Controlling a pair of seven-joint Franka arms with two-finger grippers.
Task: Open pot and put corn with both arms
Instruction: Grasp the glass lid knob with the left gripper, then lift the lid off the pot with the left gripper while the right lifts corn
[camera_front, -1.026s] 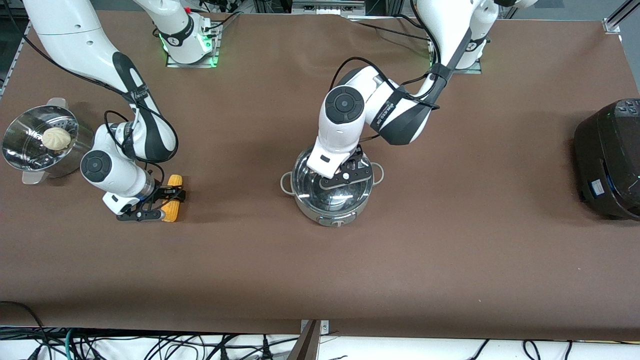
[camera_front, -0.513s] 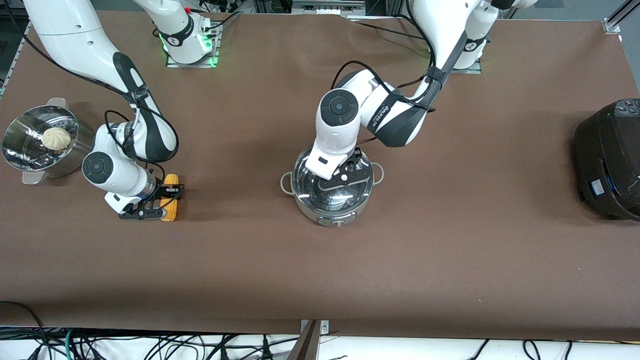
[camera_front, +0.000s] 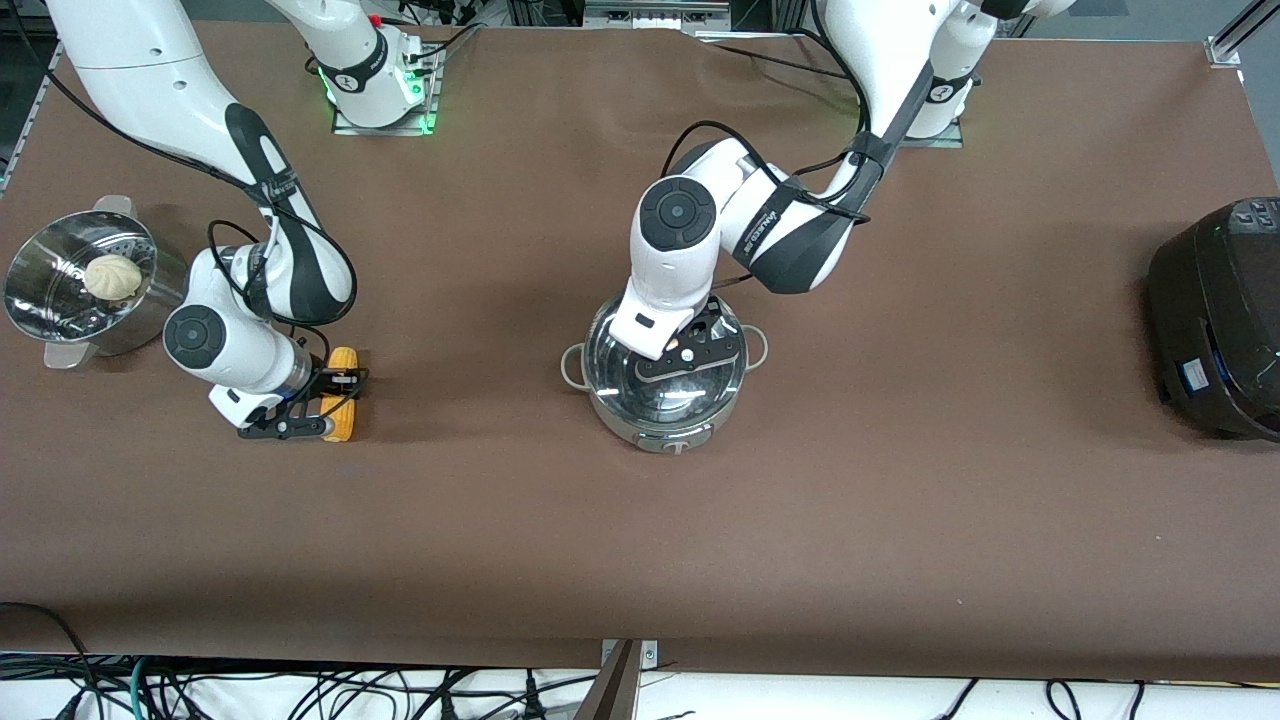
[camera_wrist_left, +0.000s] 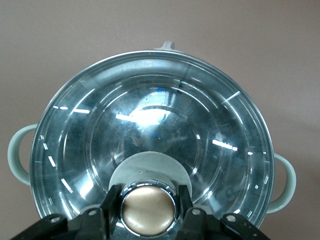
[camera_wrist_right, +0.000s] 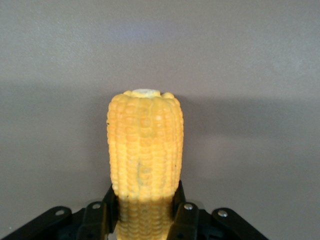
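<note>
A: Why is the left claw (camera_wrist_left: 148, 210) down on the pot (camera_front: 665, 375)?

B: Its fingers sit either side of the lid (camera_wrist_left: 150, 135) knob (camera_wrist_left: 149, 209), closed on it. The lid is on, so it must come off first. The pot stands mid-surface (camera_front: 900, 500).

A: And the right claw (camera_wrist_right: 145, 210)?

B: It's clamped on the corn (camera_front: 341, 394) at one end, the cob lying low at the surface toward the right arm's end, well apart from the pot. Gripped so, it's likely ready to carry across once the pot is open.
</note>
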